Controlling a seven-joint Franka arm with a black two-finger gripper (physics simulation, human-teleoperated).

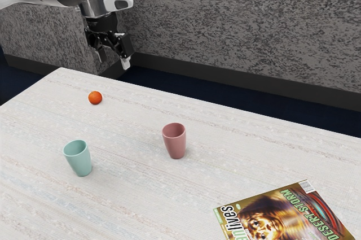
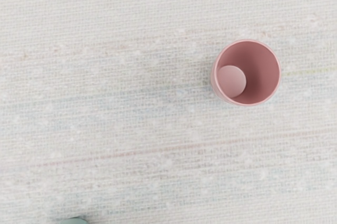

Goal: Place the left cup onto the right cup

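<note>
A pale green cup [image 1: 78, 157] stands upright on the table toward the exterior view's left. A pink cup [image 1: 174, 140] stands upright to its right, well apart from it. My gripper [image 1: 111, 56] hangs high above the table's far edge, far from both cups, open with nothing between its fingers. From the wrist camera I look down into the empty pink cup [image 2: 246, 72], and a sliver of the green cup [image 2: 73, 221] shows at the frame's edge.
A small orange ball [image 1: 95, 98] lies on the light wooden table [image 1: 124, 200] behind the green cup. A magazine [image 1: 282, 215] lies at the table's near right corner. A grey textured wall stands behind.
</note>
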